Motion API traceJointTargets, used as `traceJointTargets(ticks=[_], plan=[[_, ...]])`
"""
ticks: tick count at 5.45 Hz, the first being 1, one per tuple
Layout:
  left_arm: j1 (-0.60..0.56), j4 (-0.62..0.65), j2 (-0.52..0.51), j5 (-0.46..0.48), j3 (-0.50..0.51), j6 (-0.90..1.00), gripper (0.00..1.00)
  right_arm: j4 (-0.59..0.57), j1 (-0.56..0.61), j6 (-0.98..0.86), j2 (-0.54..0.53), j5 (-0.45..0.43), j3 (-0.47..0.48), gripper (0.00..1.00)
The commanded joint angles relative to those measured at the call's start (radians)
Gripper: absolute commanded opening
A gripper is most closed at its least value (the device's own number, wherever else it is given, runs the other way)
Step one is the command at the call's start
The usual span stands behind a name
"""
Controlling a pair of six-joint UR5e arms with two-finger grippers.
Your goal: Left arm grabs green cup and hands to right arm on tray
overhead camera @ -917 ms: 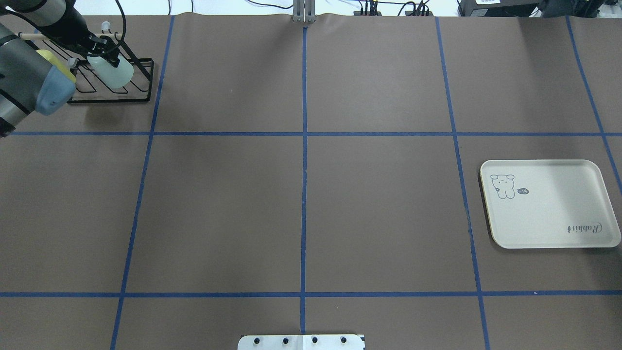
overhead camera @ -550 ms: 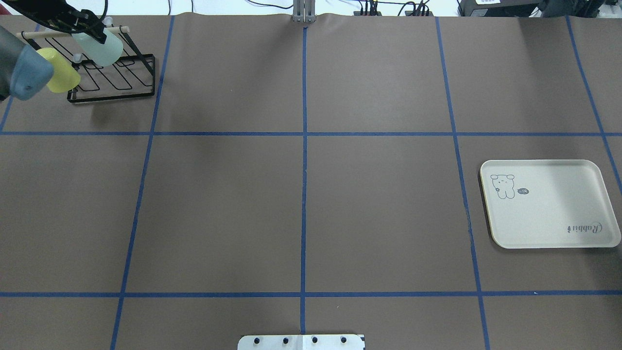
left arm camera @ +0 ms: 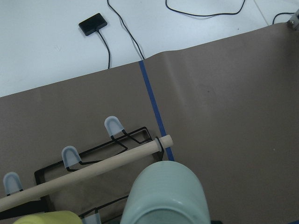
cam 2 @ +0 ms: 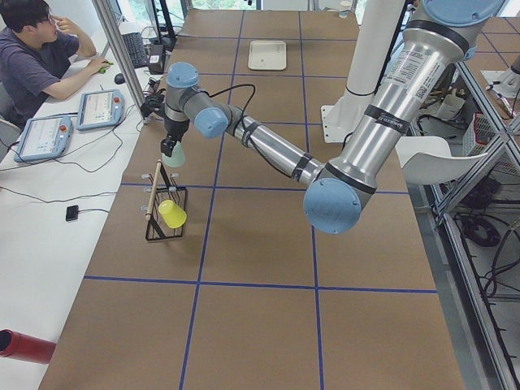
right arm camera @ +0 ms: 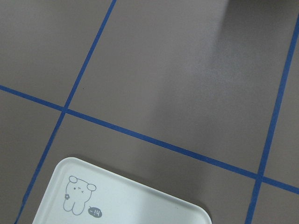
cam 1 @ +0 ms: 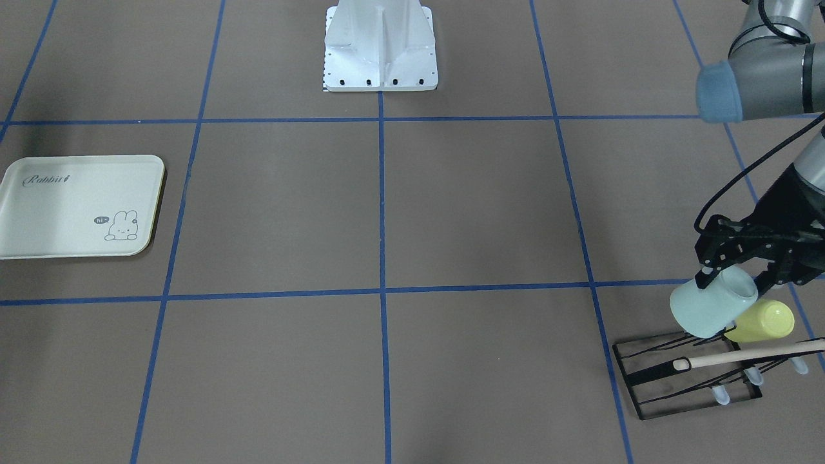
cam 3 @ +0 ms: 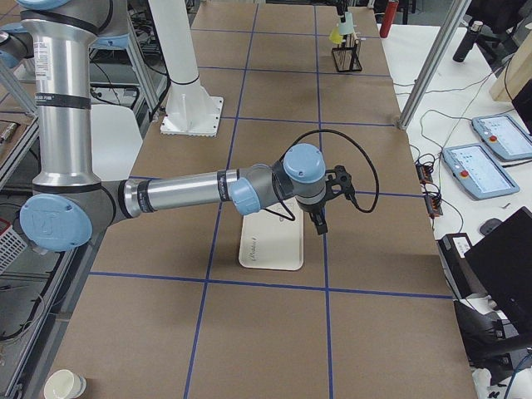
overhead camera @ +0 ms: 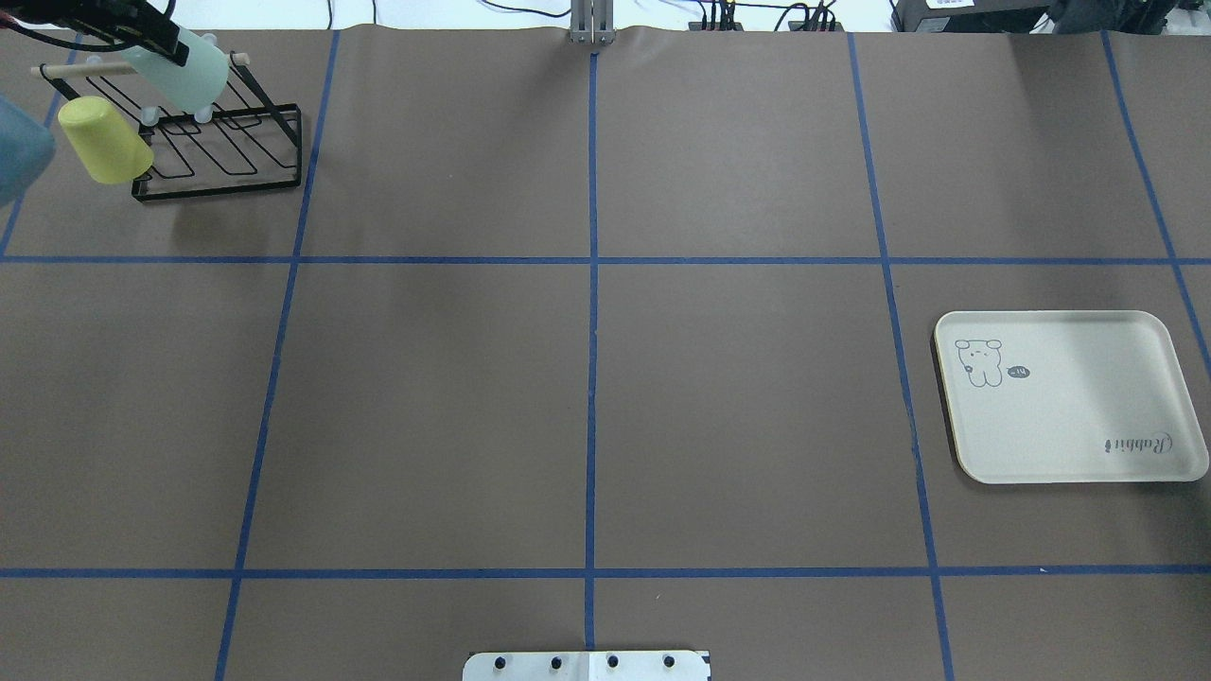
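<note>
The right arm [cam 3: 179, 193] shows only in the right-side view, hanging near the tray [cam 3: 270, 249]. Its gripper [cam 3: 321, 223] is open. The left arm [cam 2: 268, 146] reaches to the wire rack [cam 1: 652, 372]. The front view shows its gripper [cam 1: 738, 278] clamped on the green cup [cam 1: 709, 312], tilted above the rack beside the yellow cup [cam 1: 764, 322]. The overhead view crops most of that gripper.

The left arm [cam 2: 382, 106] and right arm [cam 3: 174, 193] are silver-grey with light-blue caps.
</note>
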Motion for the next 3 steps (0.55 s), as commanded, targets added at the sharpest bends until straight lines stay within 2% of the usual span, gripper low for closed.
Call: traceJointTargets(ticks=[1, 3], plan=[[0.031, -0.048, -0.004, -0.001, -0.048, -0.228, 0.05, 0.065, -0.078, 0.232, 0.051, 0.004, 0.035, 0.97], [0.133, -0.232, -0.012, -0.001, -0.058, -0.565, 0.05, 0.406, -0.169, 0.731, 0.100, -0.022, 0.024, 0.96]])
